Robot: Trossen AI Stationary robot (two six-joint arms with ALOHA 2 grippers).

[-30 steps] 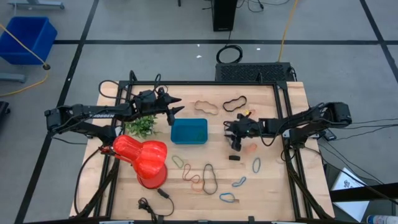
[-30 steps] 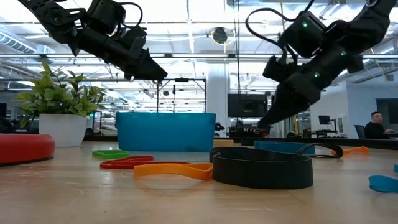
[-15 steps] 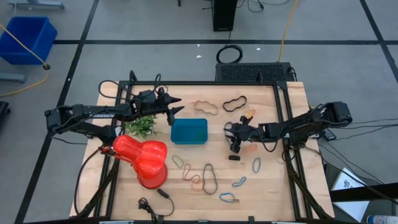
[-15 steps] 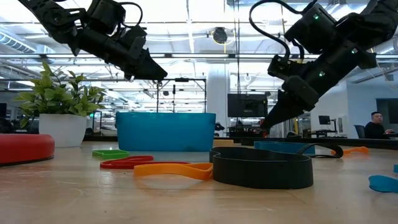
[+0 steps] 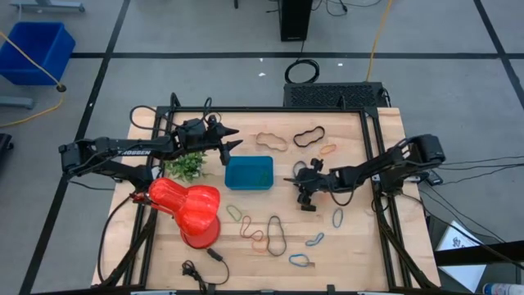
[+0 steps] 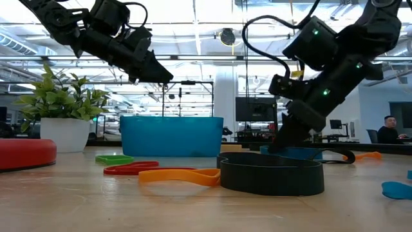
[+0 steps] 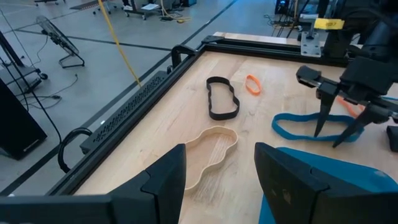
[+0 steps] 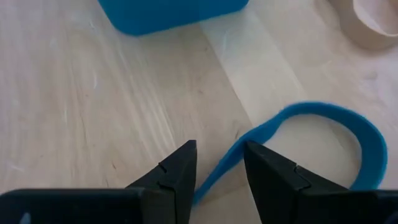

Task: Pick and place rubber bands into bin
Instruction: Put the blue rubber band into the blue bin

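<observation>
The teal bin stands mid-table. Rubber bands lie flat around it: tan, black and orange at the far side, and several green, black, pink and blue ones at the near side. My right gripper is low over the table just right of the bin, open. Its two fingers stand on either side of one end of a blue band, which also shows in the left wrist view. My left gripper hangs open and empty above the bin's far left corner.
A red desk lamp and a green leafy clump stand left of the bin. A small black piece lies just near of my right gripper. A wide black band lies in the near half of the table. A blue crate is on the floor.
My right gripper has come down toward the table over the blue band. My left arm has kept still.
</observation>
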